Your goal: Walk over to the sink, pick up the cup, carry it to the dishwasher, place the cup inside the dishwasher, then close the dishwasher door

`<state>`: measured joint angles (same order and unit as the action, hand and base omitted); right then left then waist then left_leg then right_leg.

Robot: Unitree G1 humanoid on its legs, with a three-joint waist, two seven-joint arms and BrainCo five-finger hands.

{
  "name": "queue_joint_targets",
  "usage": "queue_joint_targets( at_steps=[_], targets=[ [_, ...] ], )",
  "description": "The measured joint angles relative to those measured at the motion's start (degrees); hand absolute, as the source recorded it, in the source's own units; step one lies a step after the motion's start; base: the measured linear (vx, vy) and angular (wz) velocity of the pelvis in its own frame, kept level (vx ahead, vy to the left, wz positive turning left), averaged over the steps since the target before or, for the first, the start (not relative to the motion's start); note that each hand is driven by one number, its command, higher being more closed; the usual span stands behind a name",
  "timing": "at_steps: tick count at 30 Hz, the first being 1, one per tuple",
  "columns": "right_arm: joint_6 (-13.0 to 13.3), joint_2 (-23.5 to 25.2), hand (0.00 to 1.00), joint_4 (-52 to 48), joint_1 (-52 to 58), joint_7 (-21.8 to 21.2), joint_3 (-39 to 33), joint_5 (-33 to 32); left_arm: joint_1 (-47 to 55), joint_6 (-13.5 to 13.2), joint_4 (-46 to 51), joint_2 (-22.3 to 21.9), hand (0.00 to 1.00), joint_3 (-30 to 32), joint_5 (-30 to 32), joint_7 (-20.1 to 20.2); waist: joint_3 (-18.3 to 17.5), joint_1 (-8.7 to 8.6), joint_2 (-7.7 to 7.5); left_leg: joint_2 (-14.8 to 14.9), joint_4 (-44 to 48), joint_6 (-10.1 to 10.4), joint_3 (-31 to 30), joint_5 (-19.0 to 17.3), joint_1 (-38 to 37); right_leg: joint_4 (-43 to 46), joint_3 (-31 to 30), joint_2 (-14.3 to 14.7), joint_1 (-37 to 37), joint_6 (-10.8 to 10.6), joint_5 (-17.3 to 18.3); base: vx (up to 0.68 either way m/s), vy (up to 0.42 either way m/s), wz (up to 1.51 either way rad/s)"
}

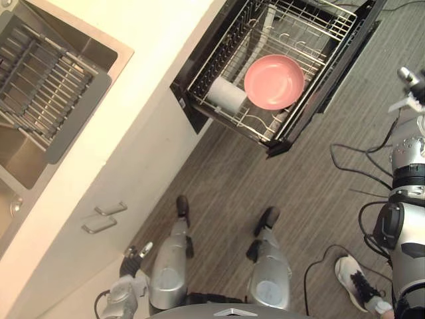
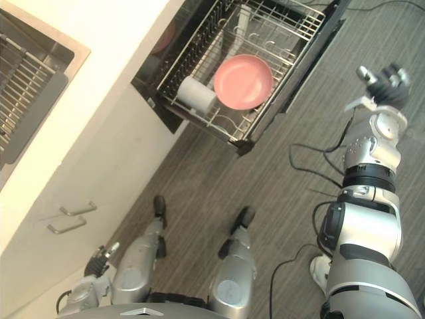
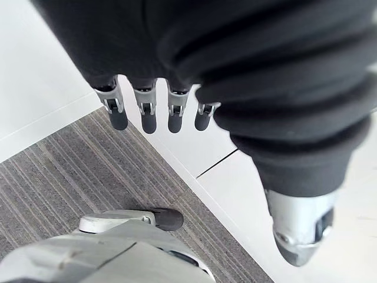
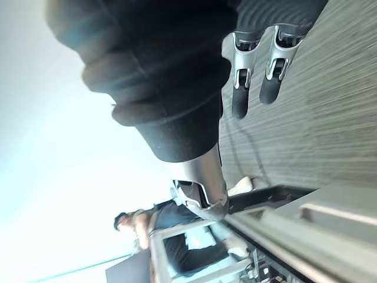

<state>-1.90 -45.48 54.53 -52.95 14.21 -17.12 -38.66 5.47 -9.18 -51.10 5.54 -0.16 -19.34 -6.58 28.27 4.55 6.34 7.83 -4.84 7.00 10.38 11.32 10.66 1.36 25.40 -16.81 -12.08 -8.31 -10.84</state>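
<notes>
The cup (image 1: 226, 94) lies in the wire rack (image 1: 312, 33) of the open dishwasher (image 1: 309, 113), just beside a pink plate (image 1: 274, 82). The right hand (image 2: 385, 80) is raised over the floor (image 1: 265, 179), off the outer side of the dishwasher, its fingers (image 4: 241, 94) relaxed and holding nothing. The left hand (image 1: 133, 256) hangs low by the cabinet (image 1: 133, 166), well apart from the dishwasher. Its fingers (image 3: 144, 112) are straight, side by side and empty.

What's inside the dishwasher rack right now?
A white cup lies on its side beside a pink bowl in the wire rack. Anything beneath the bowl is covered.
</notes>
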Motion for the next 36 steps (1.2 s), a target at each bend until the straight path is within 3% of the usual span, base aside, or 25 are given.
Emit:
queue_joint_targets(
  at_steps=[3, 8, 11, 17, 22, 25, 30, 36],
  targets=[
    [-3.2, -0.1, 1.0, 5.4, -1.0, 0.2, 0.0, -2.5, 0.0, 0.0, -1.5, 0.0, 0.0, -0.4, 0.0, -0.7, 0.0, -0.02, 0.03, 0.0, -0.1, 0.1, 0.7, 0.0, 0.1, -0.4, -0.8, 0.0, -0.7, -0.2, -0.2, -0.01, -0.017, -0.11],
    [-5.9, -1.4, 1.0, 10.1, -2.7, -0.1, 0.0, -3.8, 0.0, -0.1, -1.9, 0.6, 0.0, -2.6, -0.2, -1.1, -0.3, -0.23, 0.49, -0.2, -0.1, -0.1, 1.0, 0.5, 1.8, -1.0, -1.4, 0.0, -2.6, 0.0, -1.1, 0.0, -0.013, -0.03],
    [-7.1, -3.2, 1.0, 11.9, -4.8, -1.4, 0.3, -3.7, 0.0, 0.1, -1.9, 0.7, 0.0, -4.1, -0.6, -1.5, -0.9, -0.29, 1.5, -0.5, -0.1, -0.3, 0.9, 0.8, 3.4, -1.0, -1.4, -0.3, -4.1, 0.2, -1.9, 0.01, -0.013, 0.05],
    [-8.5, -3.8, 1.0, 11.8, -8.4, -4.1, 5.5, -1.8, 0.0, 0.6, -1.8, 0.3, 0.0, -6.9, -0.9, -1.2, -2.1, 0.08, 4.45, -1.3, 0.0, -0.5, 0.8, 1.2, 5.4, -0.3, -1.4, -1.2, -6.2, 0.1, -2.0, 0.0, -0.009, 0.05],
    [-9.5, -3.9, 1.0, 11.7, -9.3, -5.0, 7.0, -8.4, -0.1, 0.6, -1.9, -0.6, 0.0, -9.4, -2.0, -0.6, -2.2, 1.76, 7.89, -2.2, 0.0, -1.0, 0.2, 1.7, 7.3, 1.0, -1.0, -2.5, -8.3, -0.1, -1.7, 0.0, -0.001, 0.09],
    [-9.8, -3.9, 1.0, 11.7, -9.8, -5.7, 8.0, -8.7, -0.1, 0.5, -2.9, -1.4, 0.0, -10.0, -2.3, -0.3, -2.9, 2.52, 9.38, -3.4, 0.1, -1.3, -1.1, 1.9, 8.4, 2.0, -0.8, -3.9, -9.6, -0.4, -1.7, 0.01, 0.02, 0.15],
    [-9.7, -4.0, 1.0, 11.7, -11.4, -8.1, 9.5, -7.7, -0.1, 0.3, -3.8, -1.5, 0.0, -11.2, -3.1, 1.3, -3.3, 3.49, 9.99, -5.2, 0.2, -1.6, -3.5, 2.3, 9.6, 4.1, 0.6, -6.3, -10.0, -1.0, -0.9, 0.02, 0.015, 0.25],
    [-8.8, -7.2, 1.0, 12.3, -11.5, -7.8, 10.2, -5.8, 0.2, 0.0, -5.0, -1.8, 0.0, -11.3, -3.1, 3.3, -3.7, 4.47, 10.43, -7.9, 0.0, -1.3, -7.7, 2.4, 11.5, 7.9, 2.5, -9.8, -11.3, -1.6, 0.8, -0.01, -0.008, 0.31]
  ],
)
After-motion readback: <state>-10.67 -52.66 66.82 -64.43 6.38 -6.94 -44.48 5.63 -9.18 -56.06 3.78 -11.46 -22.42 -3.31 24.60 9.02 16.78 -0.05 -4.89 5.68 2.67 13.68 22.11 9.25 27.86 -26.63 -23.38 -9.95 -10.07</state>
